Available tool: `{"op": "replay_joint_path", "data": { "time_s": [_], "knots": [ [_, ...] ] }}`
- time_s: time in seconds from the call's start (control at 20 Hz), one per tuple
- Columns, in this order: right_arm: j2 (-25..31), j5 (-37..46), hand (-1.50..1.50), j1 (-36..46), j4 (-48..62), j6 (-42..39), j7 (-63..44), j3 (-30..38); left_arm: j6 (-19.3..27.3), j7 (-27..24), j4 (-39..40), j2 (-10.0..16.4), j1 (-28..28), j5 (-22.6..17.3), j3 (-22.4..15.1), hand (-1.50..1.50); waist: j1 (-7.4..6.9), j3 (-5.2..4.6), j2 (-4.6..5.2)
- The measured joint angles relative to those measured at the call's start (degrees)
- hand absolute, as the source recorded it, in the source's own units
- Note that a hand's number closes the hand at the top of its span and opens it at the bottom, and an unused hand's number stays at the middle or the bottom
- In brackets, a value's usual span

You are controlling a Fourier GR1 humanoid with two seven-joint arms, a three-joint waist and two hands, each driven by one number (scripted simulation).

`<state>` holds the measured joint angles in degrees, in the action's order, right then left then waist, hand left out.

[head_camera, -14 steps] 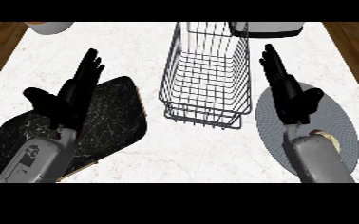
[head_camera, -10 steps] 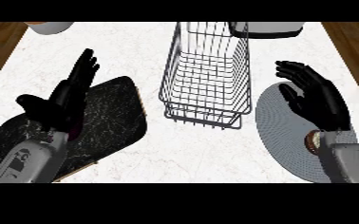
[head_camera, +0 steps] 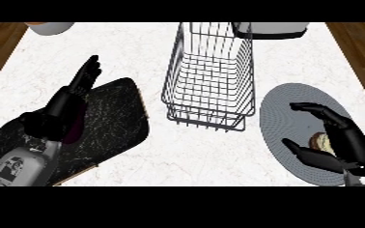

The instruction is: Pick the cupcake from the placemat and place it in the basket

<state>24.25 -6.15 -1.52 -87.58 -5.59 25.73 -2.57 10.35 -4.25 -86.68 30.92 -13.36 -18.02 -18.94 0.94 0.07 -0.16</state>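
The cupcake is framed between the spread, unclenched fingers and thumb of the right hand, near the placemat's right edge.

Count of items, head view.

- **Baskets:** one dark metal wire basket, rectangular, at centre.
- **Placemats:** one round grey placemat, at right.
- **Cupcakes:** one small pale cupcake, partly hidden, on the placemat.
- **Slabs:** one black, white-veined slab with rounded corners, at left.
- **Vessels:** two at the far edge, both cut off by the view. One is a rounded white bowl, the other a grey container with a dark rim.
- **Hands:** two, both black, the left hand and the right hand.
- **Counters:** one white marbled counter top.
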Motion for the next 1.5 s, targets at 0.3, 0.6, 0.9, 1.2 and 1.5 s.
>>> {"op": "replay_joint_path", "data": {
  "time_s": [0.3,0.6,0.9,1.2,1.5],
  "knots": [
    [2.81,11.85,-1.5,-3.67,-6.8,11.8,-8.1,1.53,-1.25,-0.25,0.03,0.43,0.69,0.24,0.96,0.0,0.24,-0.21,-0.12],
    [14.36,21.13,-1.5,-5.7,-15.18,13.12,-23.89,7.03,-1.52,0.34,-1.42,0.79,1.78,0.48,1.12,0.0,0.56,-0.4,-0.36],
    [28.21,19.55,-1.5,-8.3,-22.15,-2.1,-38.02,9.5,-2.17,-0.46,-0.5,0.77,1.82,0.82,1.77,0.0,0.64,-0.43,-0.19],
    [34.88,7.8,-1.5,-11.98,-28.75,-16.59,-46.42,16.75,-3.52,-1.57,-0.07,0.25,3.04,0.92,2.93,0.0,0.58,-0.25,-0.19],
    [33.45,1.13,-1.5,-16.1,-32.16,-26.37,-49.3,28.52,-4.82,-1.13,-1.03,-1.02,3.96,2.49,4.35,0.0,0.26,-0.14,-0.13]
  ]
}}
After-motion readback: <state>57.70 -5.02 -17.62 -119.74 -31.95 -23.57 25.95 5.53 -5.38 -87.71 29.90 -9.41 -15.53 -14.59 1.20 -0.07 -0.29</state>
